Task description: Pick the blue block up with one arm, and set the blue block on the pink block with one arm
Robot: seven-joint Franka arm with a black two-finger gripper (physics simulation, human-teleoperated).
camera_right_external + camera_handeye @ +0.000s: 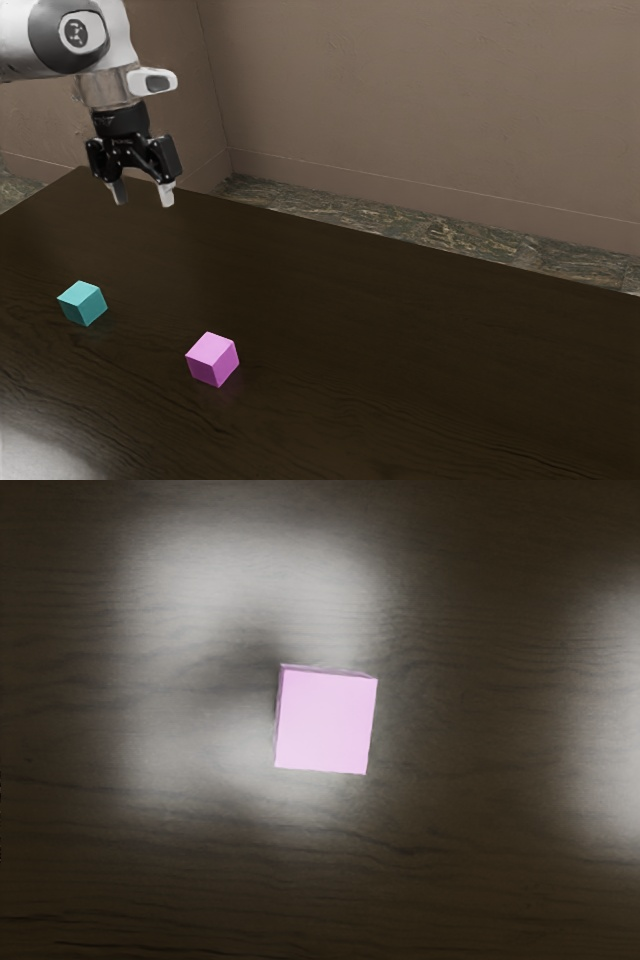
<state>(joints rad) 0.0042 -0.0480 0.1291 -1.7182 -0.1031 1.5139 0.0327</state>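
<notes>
High over the table [420, 340], your gripper [142, 195] hangs wide open, blue block [82, 302] sits near pink block [212, 359], not touching

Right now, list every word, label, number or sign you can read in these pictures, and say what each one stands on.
No text can be read anywhere.
On the small teal-blue cube: plain faces, nothing written.
On the pink cube: plain faces, nothing written.
On the black two-finger gripper: no label.
On the round dark joint cap of the arm: a small pale mark, too small to read.
On the dark wooden table: only grain.
</notes>
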